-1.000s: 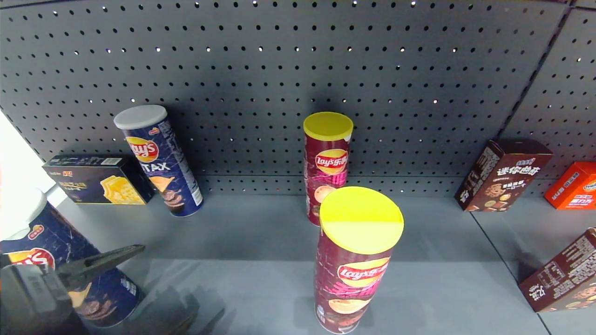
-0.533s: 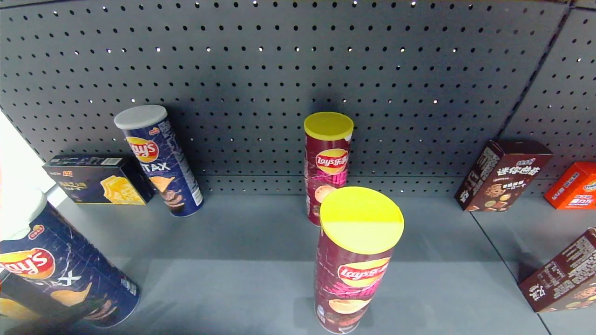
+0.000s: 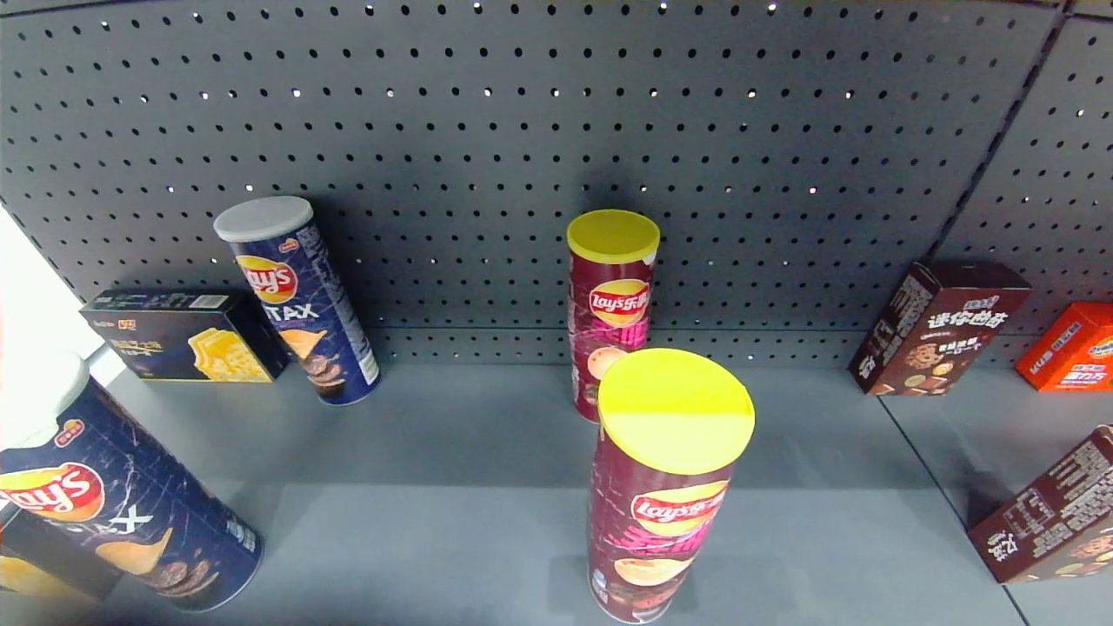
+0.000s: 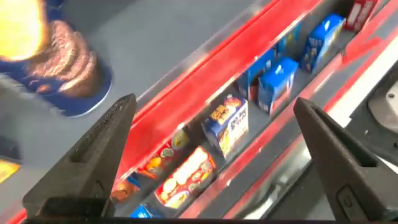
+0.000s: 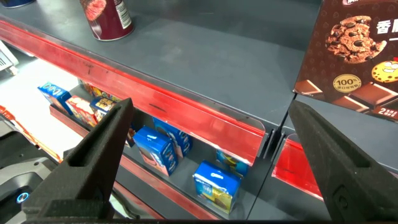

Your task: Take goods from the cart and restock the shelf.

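Two blue chip cans stand on the grey shelf (image 3: 478, 452): one at the front left (image 3: 113, 513), one farther back (image 3: 300, 304). Two maroon cans with yellow lids stand mid-shelf, one in front (image 3: 661, 513) and one behind (image 3: 609, 313). My left gripper (image 4: 214, 102) is open and empty, off the shelf's red front edge (image 4: 205, 68), a little away from the front blue can (image 4: 68, 74). My right gripper (image 5: 211, 106) is open and empty below the red shelf edge (image 5: 186, 106), between the front maroon can (image 5: 109, 15) and a brown cookie box (image 5: 354, 56).
A black-and-gold box (image 3: 183, 339) lies at the back left. Brown boxes (image 3: 939, 330) (image 3: 1043, 522) and an orange box (image 3: 1069, 348) stand on the right. A pegboard wall (image 3: 556, 130) backs the shelf. Small blue boxes (image 5: 214, 183) fill the lower shelf.
My left gripper stood by the front-left blue can, then drew back and down out of the head view. The can stays standing on the shelf.
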You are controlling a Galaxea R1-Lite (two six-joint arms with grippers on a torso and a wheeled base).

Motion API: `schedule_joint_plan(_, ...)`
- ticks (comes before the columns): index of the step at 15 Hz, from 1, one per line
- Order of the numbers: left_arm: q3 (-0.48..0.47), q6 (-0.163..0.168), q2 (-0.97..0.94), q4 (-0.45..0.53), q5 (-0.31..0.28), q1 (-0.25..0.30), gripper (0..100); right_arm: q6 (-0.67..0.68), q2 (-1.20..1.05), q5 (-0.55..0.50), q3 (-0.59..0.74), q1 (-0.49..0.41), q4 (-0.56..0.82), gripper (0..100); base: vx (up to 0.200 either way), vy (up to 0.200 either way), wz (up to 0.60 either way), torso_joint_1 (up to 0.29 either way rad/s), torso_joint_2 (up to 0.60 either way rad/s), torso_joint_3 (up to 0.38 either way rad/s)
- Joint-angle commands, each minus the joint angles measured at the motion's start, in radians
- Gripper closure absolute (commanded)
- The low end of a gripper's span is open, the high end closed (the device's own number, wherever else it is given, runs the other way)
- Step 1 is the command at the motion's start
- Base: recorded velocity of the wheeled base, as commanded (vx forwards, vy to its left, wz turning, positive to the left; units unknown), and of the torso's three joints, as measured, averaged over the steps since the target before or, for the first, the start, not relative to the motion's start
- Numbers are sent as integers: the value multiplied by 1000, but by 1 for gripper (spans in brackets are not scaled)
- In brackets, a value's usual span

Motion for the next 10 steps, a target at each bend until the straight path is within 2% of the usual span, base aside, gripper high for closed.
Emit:
schedule_joint_plan(1,-20,-2,-114,13,0,9,0,-1,1,0,0,0,-1,0,0,0,0,0,0,0)
schedule_joint_plan(2,-20,-2,-122,13,0,20,0,-1,1,0,0,0,-1,0,0,0,0,0,0,0)
schedule_joint_plan(3,-20,-3,-131,11,0,78,0,-1,1,0,0,0,-1,0,0,0,0,0,0,0)
schedule_joint_plan(5,-11,-3,32,-4,0,247,0,-1,1,0,0,0,-1,0,0,0,0,0,0,0)
schedule_joint_plan(6,-5,-2,47,-14,-1,285,0,-1,1,0,0,0,-1,0,0,0,0,0,0,0)
schedule_joint_plan(7,32,1,64,-99,-47,403,0,-1,1,0,0,0,-1,0,0,0,0,0,0,0)
schedule_joint_plan(8,32,1,64,-99,-47,403,0,-1,1,0,0,0,-1,0,0,0,0,0,0,0)
schedule_joint_plan(9,78,-5,81,-213,-202,578,0,-1,1,0,0,0,-1,0,0,0,0,0,0,0)
schedule_joint_plan(10,78,-8,75,-204,-242,661,0,-1,1,0,0,0,-1,0,0,0,0,0,0,0)
